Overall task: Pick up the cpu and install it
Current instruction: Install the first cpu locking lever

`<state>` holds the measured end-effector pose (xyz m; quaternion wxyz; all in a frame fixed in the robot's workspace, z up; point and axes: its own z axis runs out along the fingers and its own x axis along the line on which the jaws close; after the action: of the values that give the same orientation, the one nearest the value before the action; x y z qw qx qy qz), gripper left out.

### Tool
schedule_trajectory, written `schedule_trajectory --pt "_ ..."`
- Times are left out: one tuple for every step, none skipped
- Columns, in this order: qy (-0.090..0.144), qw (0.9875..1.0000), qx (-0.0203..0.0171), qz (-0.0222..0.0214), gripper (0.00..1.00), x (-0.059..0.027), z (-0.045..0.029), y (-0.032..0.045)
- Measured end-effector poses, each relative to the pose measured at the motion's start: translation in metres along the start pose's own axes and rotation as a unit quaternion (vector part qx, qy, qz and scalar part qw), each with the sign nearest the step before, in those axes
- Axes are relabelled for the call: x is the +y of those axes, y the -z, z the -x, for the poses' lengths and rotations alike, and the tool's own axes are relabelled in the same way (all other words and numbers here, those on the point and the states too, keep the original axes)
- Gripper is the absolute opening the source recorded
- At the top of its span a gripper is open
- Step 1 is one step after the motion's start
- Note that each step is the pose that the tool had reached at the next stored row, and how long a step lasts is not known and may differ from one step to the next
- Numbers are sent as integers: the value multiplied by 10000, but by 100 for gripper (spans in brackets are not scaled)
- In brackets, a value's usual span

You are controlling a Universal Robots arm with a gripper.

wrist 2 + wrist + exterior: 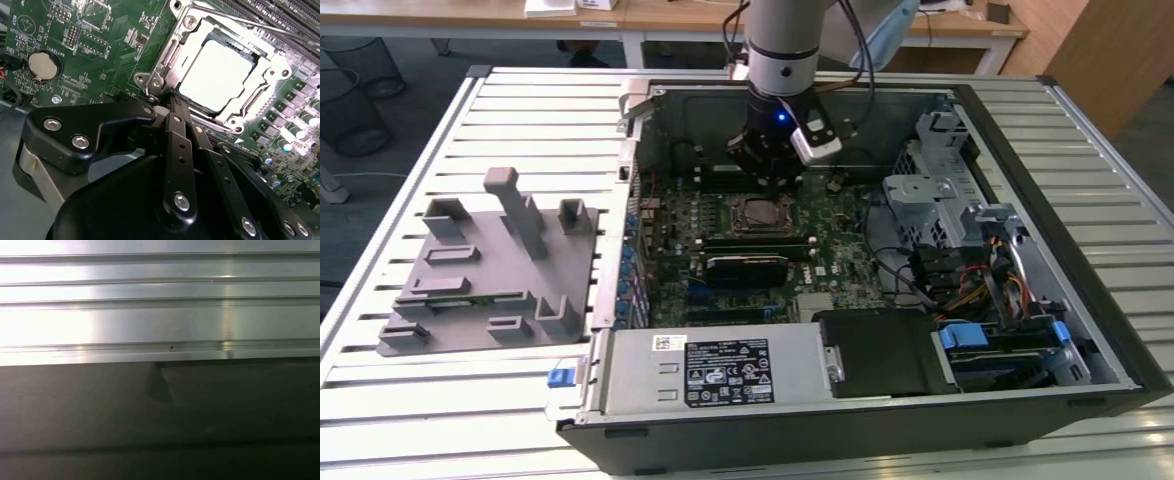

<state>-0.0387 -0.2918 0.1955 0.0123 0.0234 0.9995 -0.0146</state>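
Gripper [172, 97] fingers together, tips just beside cpu [217, 75] seated in socket.

Open PC case [1014, 330] is laid flat on the worktop [534, 110], motherboard [841, 215] inside. Fixture block [494, 260] is placed at 9 o'clock of the case. The cpu [217, 75] is seated in the socket [762, 213]. End effector [765, 172] is positioned at 12 o'clock of the socket. Power supply [714, 370] is found at 6 o'clock, drive bays [1001, 345] at 4 o'clock.
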Motion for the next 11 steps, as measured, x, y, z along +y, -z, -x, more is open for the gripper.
schedule_trajectory --pt "0 10000 1 14 11 4 0 0" --pt "0 10000 1 27 11 7 0 0" --pt "0 10000 2 39 11 10 0 0" --pt "-1 10000 2 46 11 14 -1 0" --pt "-2 10000 2 51 11 17 -1 0" --pt "-1 10000 2 54 11 20 -1 2" --pt "-1 10000 2 55 11 22 -1 4" --pt "-1 10000 1 57 11 24 0 7" --pt "-1 10000 -2 61 11 26 1 12" --pt "-1 10000 -2 62 11 27 2 24" --pt "-1 10000 1 56 11 24 1 45"
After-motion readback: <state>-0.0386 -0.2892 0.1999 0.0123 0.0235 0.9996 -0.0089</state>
